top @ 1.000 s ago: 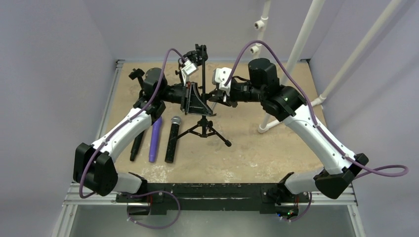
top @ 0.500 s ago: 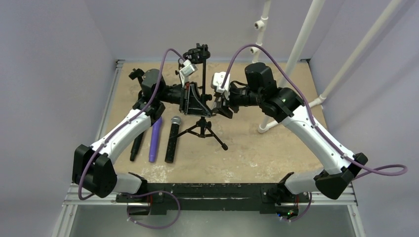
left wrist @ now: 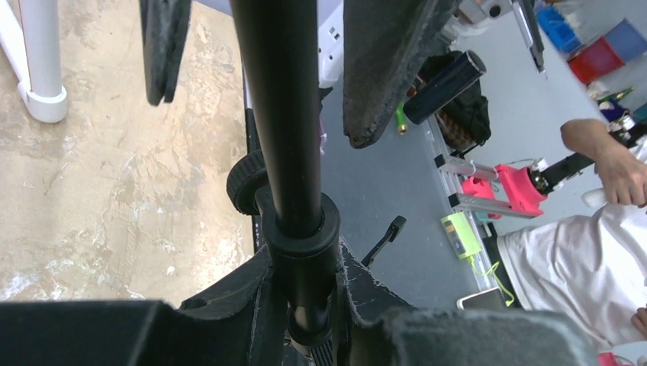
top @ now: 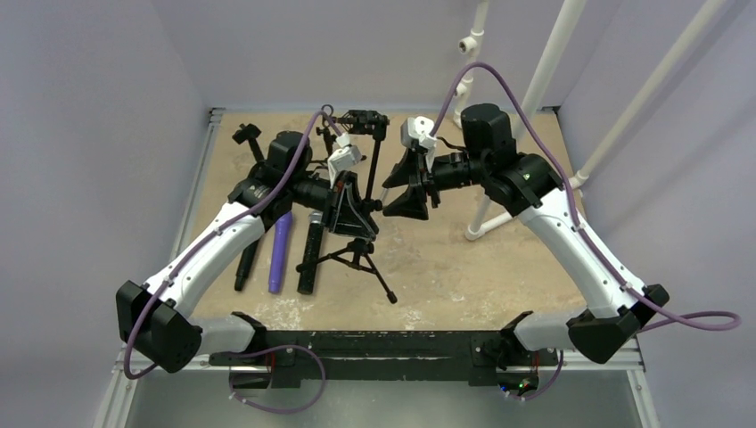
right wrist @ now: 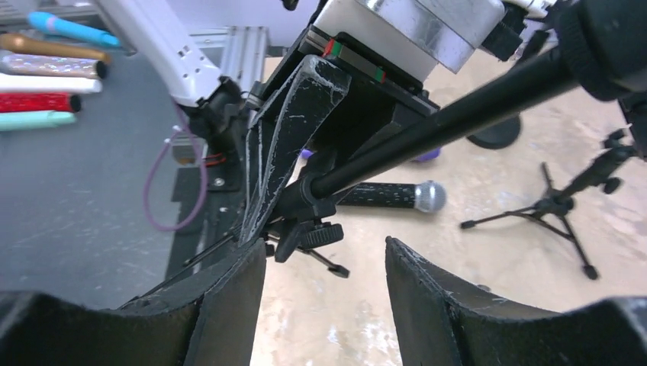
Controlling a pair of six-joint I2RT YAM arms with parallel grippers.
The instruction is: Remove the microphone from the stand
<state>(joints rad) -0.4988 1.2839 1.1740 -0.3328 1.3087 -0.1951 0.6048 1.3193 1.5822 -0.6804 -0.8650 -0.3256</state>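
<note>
Left end effector (top: 349,203) clamps the tilted stand (left wrist: 278,114); right end effector (top: 406,183) gapes just right of its pole. Microphone (top: 308,263) lies on the counter (top: 446,259) left of the stand's legs, lengthwise near-to-far, nearer the left arm.

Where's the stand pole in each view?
Top external: stand pole centre, tilted, between the two arms.
Left wrist: pole, thick vertical bar, top centre.
Right wrist: pole, diagonal bar from centre to upper right.
Shared landmark: left gripper clamped on the pole, seen in all three.
</note>
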